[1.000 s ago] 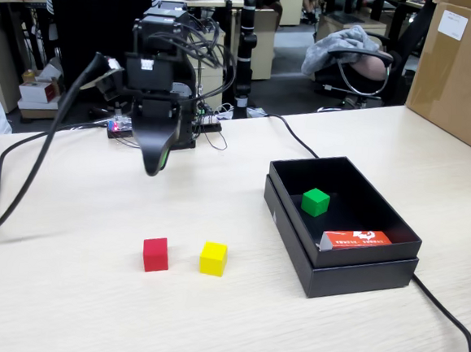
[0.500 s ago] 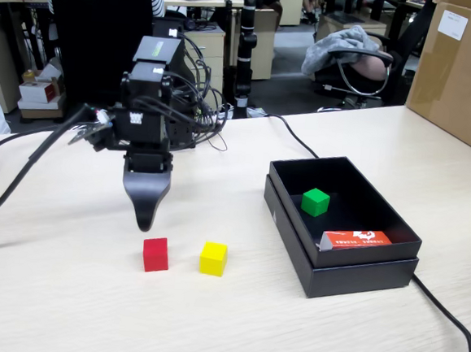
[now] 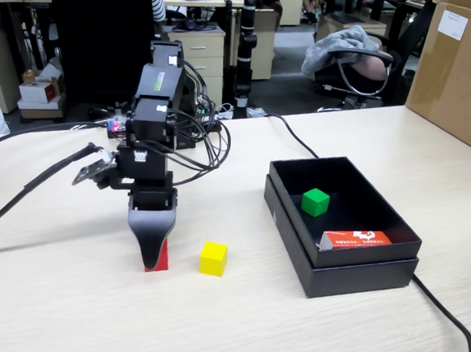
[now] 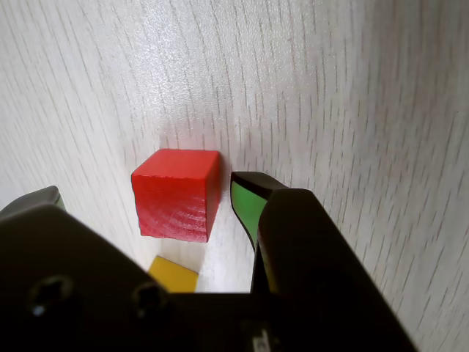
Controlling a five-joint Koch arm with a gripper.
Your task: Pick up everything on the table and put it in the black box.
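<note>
Wrist view: gripper [image 4: 146, 202] spread wide around the red cube [image 4: 176, 194], holding nothing yet.
Next, I'd judge: squeeze, lift, carry to the black box [image 3: 358, 271].

Your pale wood-grain table [image 3: 62, 309] carries a red cube [image 4: 176, 194] sitting between the pincer's [image 3: 152, 259] fingers, a yellow cube [image 3: 213, 258] just beside the pincer, the black box [image 3: 358, 275] well apart from it, and black cables [image 3: 445, 315].
</note>
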